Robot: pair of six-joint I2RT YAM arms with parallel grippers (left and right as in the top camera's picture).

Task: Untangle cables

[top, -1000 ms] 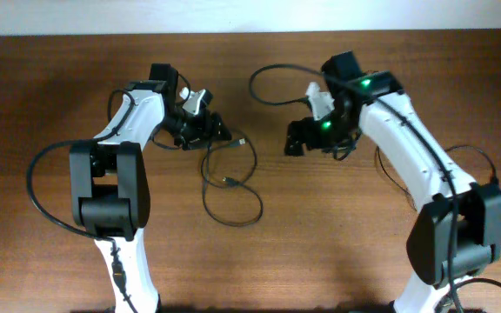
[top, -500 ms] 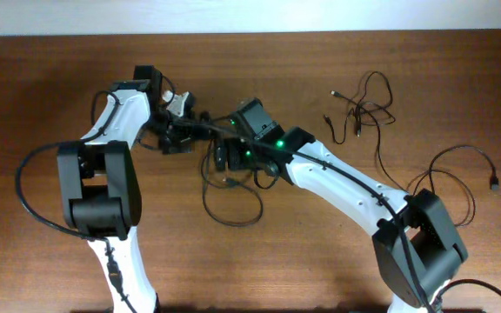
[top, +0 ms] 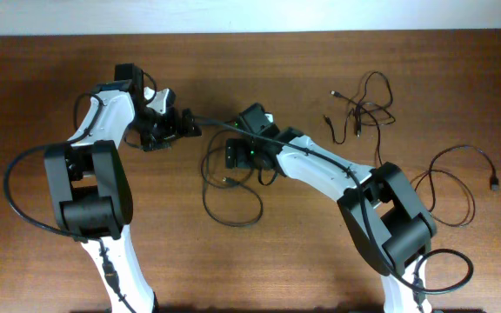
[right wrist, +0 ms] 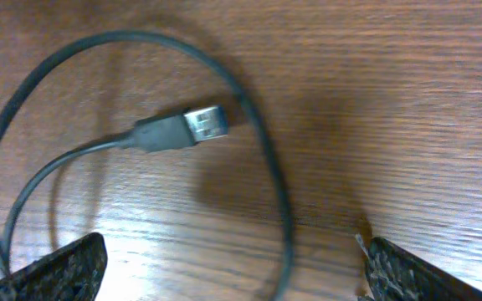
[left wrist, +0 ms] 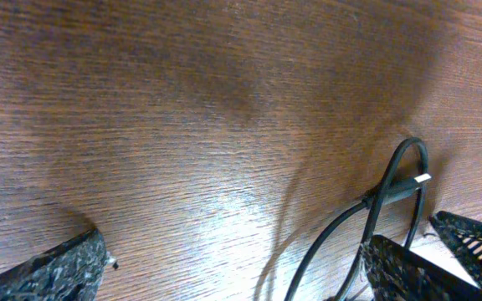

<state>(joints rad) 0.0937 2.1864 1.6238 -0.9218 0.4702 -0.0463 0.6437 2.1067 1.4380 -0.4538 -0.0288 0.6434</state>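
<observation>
Several thin black cables lie on the wooden table. One loose loop (top: pixel 206 196) sits at the centre, a knotted bundle (top: pixel 360 109) at the back right, and another loop (top: pixel 459 184) at the far right. My left gripper (top: pixel 183 129) is open and low over the table, left of the centre loop. In the left wrist view a bent cable with a silvery tip (left wrist: pixel 423 178) lies beside the right fingertip (left wrist: pixel 417 269) of that gripper (left wrist: pixel 241 280). My right gripper (top: pixel 231 159) is open over the centre loop. A cable strand (right wrist: pixel 284 238) runs between its jaws (right wrist: pixel 233 276), and a USB plug (right wrist: pixel 197 126) lies just ahead.
Both arms reach toward the table's middle, with their wrists close together. The right arm (top: pixel 329 174) stretches diagonally across the table. Thick black base cables curl by the left arm (top: pixel 11 187) and at the front right (top: pixel 446 269). The table's back edge (top: pixel 250 33) meets a pale wall.
My right arm has swung left from the back right to the centre loop, leaving the bundle uncovered. My left gripper has opened wider and shifted a little left.
</observation>
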